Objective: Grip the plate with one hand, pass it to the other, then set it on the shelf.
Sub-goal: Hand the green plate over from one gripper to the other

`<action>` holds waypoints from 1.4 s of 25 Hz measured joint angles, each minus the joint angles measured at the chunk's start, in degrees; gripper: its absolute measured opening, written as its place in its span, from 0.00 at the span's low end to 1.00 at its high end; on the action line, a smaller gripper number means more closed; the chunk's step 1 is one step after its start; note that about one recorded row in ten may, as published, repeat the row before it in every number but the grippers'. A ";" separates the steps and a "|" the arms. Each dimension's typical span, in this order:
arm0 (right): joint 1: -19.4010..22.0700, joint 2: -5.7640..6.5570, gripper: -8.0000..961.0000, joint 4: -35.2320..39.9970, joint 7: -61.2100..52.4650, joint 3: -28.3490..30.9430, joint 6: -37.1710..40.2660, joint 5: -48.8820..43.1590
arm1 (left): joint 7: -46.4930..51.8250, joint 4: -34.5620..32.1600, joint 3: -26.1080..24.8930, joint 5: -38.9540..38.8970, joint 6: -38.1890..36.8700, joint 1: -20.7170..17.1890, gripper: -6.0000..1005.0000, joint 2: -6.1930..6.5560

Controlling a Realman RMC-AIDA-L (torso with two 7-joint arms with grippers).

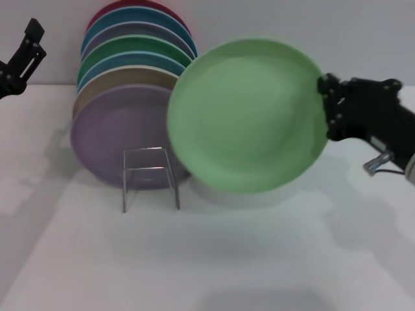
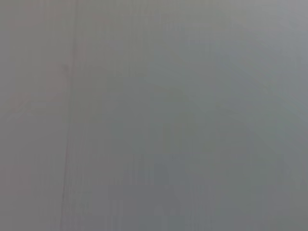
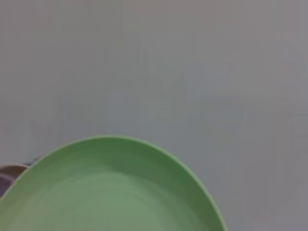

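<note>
Plate (image 1: 246,116) hangs above white table (image 1: 259,259), grey wall (image 1: 363,32) behind.

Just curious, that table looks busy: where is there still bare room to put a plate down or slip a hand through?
Free: the white table in front of the wire rack, under the light green plate held up by the right claw. Crowded: the stacked plates behind the rack. The left claw waits far left.

plate (image 1: 246,116) upright, right of the rack (image 1: 150,176) — stacked plates (image 1: 126,97) behind the rack's loop
</note>
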State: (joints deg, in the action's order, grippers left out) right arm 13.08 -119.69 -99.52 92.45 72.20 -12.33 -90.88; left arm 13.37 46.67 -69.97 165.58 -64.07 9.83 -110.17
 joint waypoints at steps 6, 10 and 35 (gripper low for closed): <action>-0.50 0.09 0.03 2.07 -0.41 -5.76 18.23 -8.65 | 0.02 -0.04 0.00 0.00 0.03 -0.26 0.86 -0.45; -0.71 0.29 0.03 2.61 -0.44 -8.13 26.80 -10.83 | 0.03 -0.04 0.00 0.00 0.06 -0.34 0.86 -0.77; -5.23 1.48 0.03 30.22 -53.76 -20.90 75.68 -52.95 | -0.58 -0.46 0.01 0.00 -0.71 0.65 0.85 -1.54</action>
State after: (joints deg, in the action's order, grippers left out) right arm 7.85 -118.22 -69.30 38.69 51.31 63.35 -143.82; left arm 12.78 46.21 -69.96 165.59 -64.78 10.48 -111.71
